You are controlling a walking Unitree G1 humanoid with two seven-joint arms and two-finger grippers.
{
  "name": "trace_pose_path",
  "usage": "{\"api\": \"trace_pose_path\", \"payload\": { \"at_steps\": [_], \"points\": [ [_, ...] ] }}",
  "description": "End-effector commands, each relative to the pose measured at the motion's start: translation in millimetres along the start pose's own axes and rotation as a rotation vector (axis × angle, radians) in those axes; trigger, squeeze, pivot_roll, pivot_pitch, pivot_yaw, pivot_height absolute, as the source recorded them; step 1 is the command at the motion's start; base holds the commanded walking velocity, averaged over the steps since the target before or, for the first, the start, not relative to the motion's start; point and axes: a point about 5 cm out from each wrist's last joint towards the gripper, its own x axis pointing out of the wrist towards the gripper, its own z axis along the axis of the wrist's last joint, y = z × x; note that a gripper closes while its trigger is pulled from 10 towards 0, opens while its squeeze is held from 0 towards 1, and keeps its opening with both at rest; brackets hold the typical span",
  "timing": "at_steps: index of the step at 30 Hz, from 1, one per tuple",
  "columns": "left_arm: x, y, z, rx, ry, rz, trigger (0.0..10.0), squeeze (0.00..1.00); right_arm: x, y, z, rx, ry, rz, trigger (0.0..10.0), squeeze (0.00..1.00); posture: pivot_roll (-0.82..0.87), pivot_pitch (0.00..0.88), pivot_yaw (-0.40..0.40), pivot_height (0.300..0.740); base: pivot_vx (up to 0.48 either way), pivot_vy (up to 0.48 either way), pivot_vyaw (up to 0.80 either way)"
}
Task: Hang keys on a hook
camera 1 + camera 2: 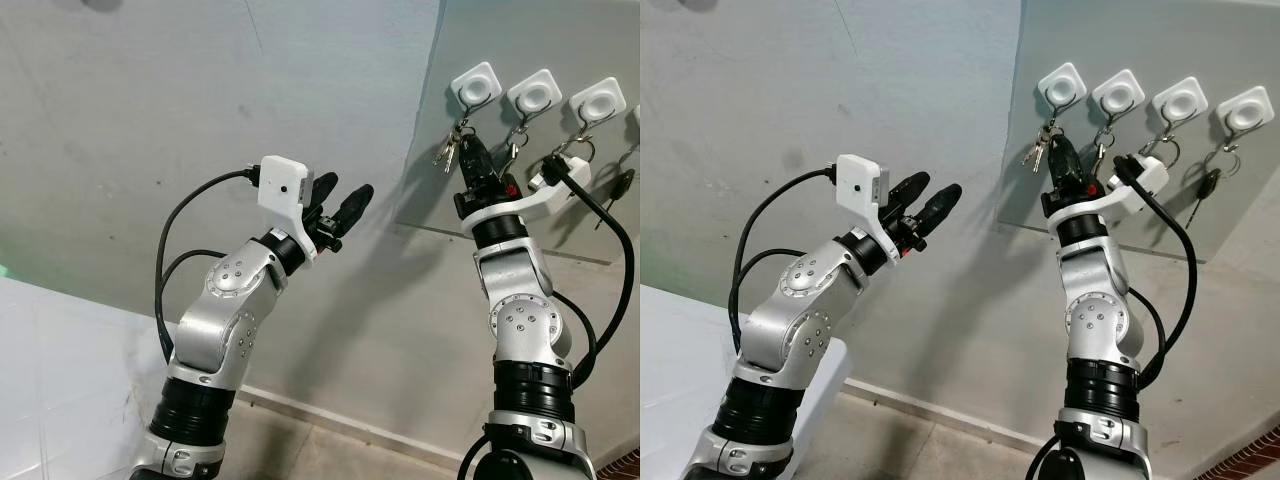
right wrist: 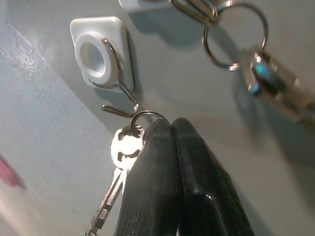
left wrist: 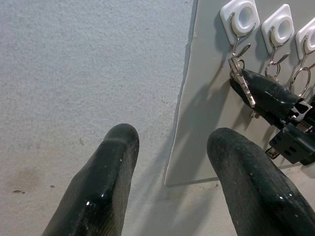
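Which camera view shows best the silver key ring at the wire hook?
The right wrist view: the silver key ring sits just under the wire hook, pinched by the right claw. Both eye views show it small; the left wrist view shows it partly hidden.

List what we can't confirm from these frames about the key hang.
- Whether the silver key ring is over the wire hook of the white square hook mount: right wrist view, the shut black fingers of the right end effector cover the ring's lower half.
- Fourth mount: left eye view, cut off by the edge.
- Dark key fob: too small to identify.
- Left end effector: open, idle.
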Motion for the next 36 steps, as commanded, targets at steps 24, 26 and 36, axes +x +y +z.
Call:
{"api": "trace_pose_path", "payload": {
  "at_steps": [24, 26, 36],
  "points": [
    [1.5, -0.6, 9.9, 0.006, -0.031, 0.004, 10.0, 0.0, 1.8, 27.8, -1.5, -0.093, 0.001, 0.204, 10.0, 0.0, -0.01, 0.027, 0.019, 0.74, 0.0, 0.0, 0.0],
    [1.3, -0.4, 9.6, 0.006, -0.03, 0.004, 10.0, 0.0, 3.2, 28.5, 0.5, -0.091, -0.005, 0.206, 10.0, 0.0, -0.01, 0.028, 0.019, 0.74, 0.0, 0.0, 0.0],
    [1.5, -0.3, 9.5, 0.004, -0.029, 0.005, 10.0, 0.0, 12.4, 28.1, 8.4, -0.071, -0.031, 0.169, 10.0, 0.0, 0.0, 0.027, 0.018, 0.74, 0.0, 0.0, 0.0]
  ]
}}
